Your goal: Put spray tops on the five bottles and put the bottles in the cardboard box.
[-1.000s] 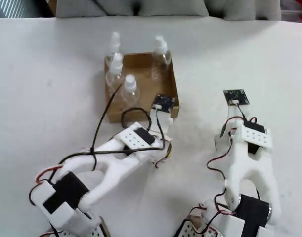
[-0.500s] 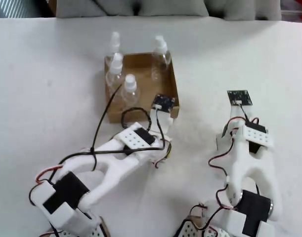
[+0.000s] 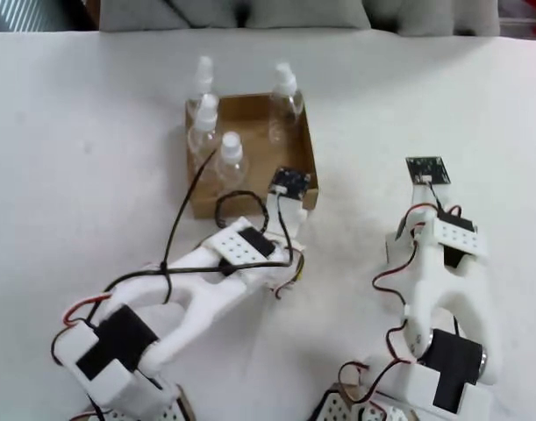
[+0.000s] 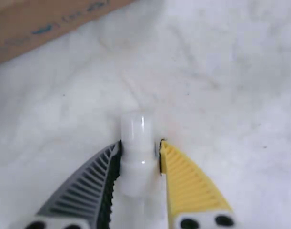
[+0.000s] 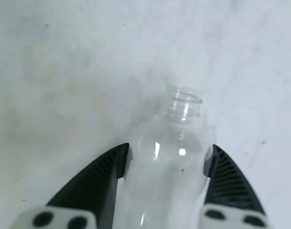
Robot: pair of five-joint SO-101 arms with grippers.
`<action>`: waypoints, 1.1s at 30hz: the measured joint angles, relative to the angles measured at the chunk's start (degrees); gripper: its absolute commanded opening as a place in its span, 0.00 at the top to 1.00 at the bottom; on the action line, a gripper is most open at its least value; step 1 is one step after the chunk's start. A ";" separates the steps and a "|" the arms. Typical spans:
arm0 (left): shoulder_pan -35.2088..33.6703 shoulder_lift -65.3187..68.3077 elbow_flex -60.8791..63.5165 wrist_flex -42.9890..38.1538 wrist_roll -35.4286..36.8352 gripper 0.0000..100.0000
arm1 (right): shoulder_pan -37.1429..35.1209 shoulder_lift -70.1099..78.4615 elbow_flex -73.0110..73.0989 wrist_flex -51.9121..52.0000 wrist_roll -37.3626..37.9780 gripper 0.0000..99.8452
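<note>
The right gripper (image 5: 167, 149) is closed around the belly of a clear bottle (image 5: 168, 183), one jaw on each side. The open threaded neck pokes out past the gripper's tips. It looks like empty thin plastic, so I'd say it is very light, smooth enough to slip, and likely to dent if squeezed hard. The wide body just below the shoulder, where the jaws sit now, seems the sensible hold. It leaves the threads free and gives the pads something round to bear on.

The left gripper (image 4: 139, 144) is pinched narrowly on a spray top (image 4: 135, 143), grey jaw on one side and yellow on the other, and the clear overcap sticks out beyond the tips. That piece looks hard, small and nearly weightless. I'd grip its collar and not the glossy overcap, which might pull off or twist in the grasp.

Just beyond the left gripper lies the wall of the cardboard box (image 4: 45, 21). From above, four capped bottles (image 3: 230, 151) stand grouped at that box, three clearly inside and the far one right at its rim. The right gripper and its bottle sit well apart from the box, across bare worktop (image 3: 92, 132).

In the way, as I judge it, are a black cable (image 3: 190, 189) draped across the box's near side and the standing bottles crowding one half of the box. They look easy to topple.
</note>
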 measured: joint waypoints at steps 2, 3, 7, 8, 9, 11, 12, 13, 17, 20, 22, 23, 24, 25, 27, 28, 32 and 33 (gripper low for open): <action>0.00 0.00 0.00 0.00 0.00 0.97 | 0.18 0.00 0.00 -0.70 0.00 0.93; 0.00 0.00 0.00 0.00 0.00 0.97 | 0.18 0.00 0.00 -0.79 0.00 0.93; 0.00 0.00 0.00 0.00 0.00 0.97 | 0.18 0.00 0.00 -0.88 0.00 0.93; 0.00 0.00 0.00 0.00 0.00 0.97 | 0.18 0.00 -0.35 -0.88 0.00 0.93; 0.00 0.00 0.00 0.00 0.00 0.97 | 0.18 0.00 -0.97 -0.44 -0.18 0.93; 0.00 0.00 0.00 0.00 0.00 0.97 | 0.18 -0.53 -2.81 2.20 -0.44 0.93; 0.00 0.00 0.00 0.00 0.00 0.97 | 0.18 -1.05 -4.04 3.78 -1.14 0.93; 0.00 0.00 0.00 0.00 0.00 0.97 | 0.18 -2.02 -5.27 5.54 -2.64 0.93; 0.00 0.00 0.00 0.00 0.00 0.97 | 0.18 -6.07 -10.02 10.64 -9.67 0.93; -0.09 0.00 0.00 0.00 0.00 0.97 | -0.62 -9.67 -11.43 12.31 -14.59 0.93; -0.18 0.00 0.00 0.00 0.00 0.97 | -1.58 -12.13 -11.52 13.27 -16.00 0.93; -0.26 0.00 0.00 0.00 0.00 0.97 | -2.20 -13.36 -11.52 14.07 -16.18 0.93; -0.44 0.00 0.00 0.00 0.00 0.97 | -2.81 -14.51 -11.52 14.86 -16.44 0.93; -0.53 0.00 0.00 0.00 0.00 0.97 | -3.43 -15.82 -11.52 15.65 -16.53 0.93; -0.88 0.00 0.00 0.00 0.00 0.97 | -4.84 -18.73 -11.43 16.70 -16.53 0.93; -1.05 0.00 0.00 0.00 0.00 0.97 | -5.63 -20.40 -10.81 16.79 -16.53 0.93; -1.67 0.00 0.00 0.00 0.00 0.97 | -9.67 -27.78 -5.10 15.74 -16.53 0.93; -1.85 0.00 0.00 0.00 0.00 0.97 | -10.46 -29.80 -3.08 14.42 -16.53 0.93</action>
